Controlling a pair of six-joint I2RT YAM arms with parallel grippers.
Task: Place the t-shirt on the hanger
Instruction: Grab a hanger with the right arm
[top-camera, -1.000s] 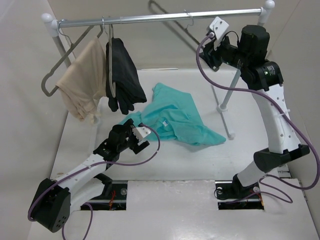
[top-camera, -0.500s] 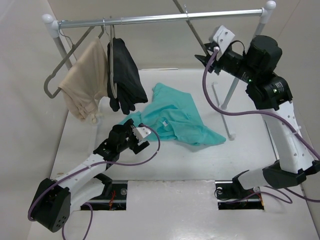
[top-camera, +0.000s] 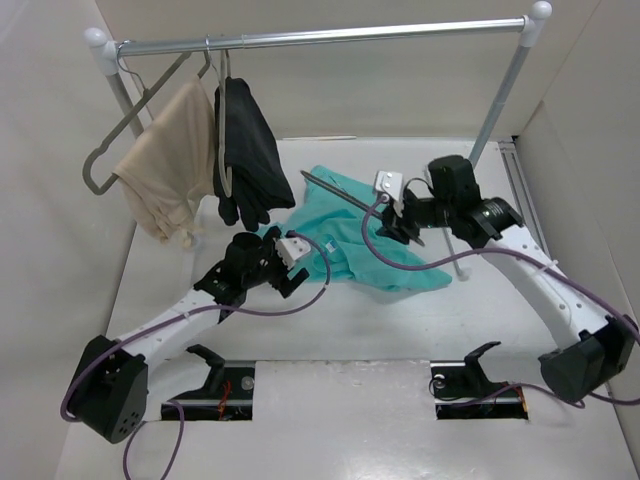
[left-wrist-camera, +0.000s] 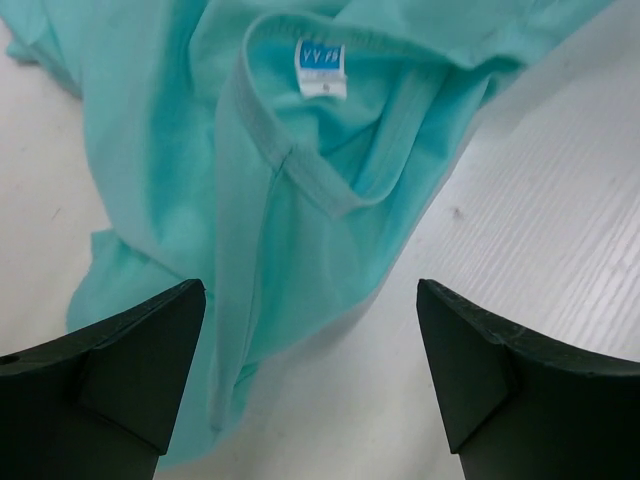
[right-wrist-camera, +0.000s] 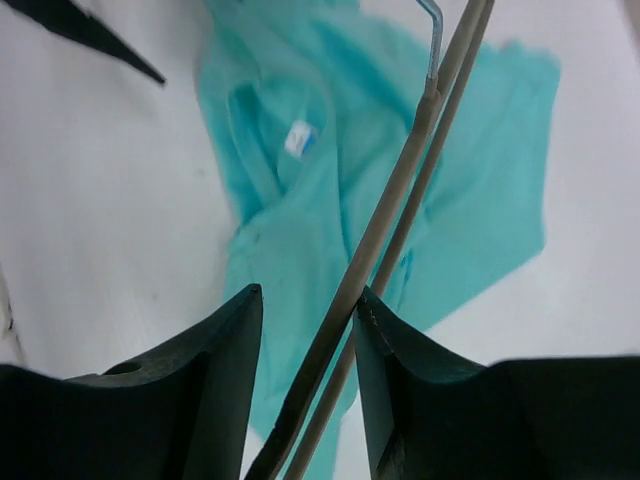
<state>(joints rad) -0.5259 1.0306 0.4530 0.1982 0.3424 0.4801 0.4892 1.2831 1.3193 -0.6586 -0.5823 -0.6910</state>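
Left gripper: wide open and empty, poised just above the collar.
Teal short-sleeved cloth t-shirt: crumpled on the white table, neck opening and label facing up, held by nothing.
Right gripper: closed on the thin grey-taupe triangular hanger, holding it tilted over the shirt.
Silver metal rail: at the back, bearing only the beige and black garments.
Remaining: apparently everything past fetching the hanger, as the neck is not yet threaded.

White arm links, black joints (matte), purple cables
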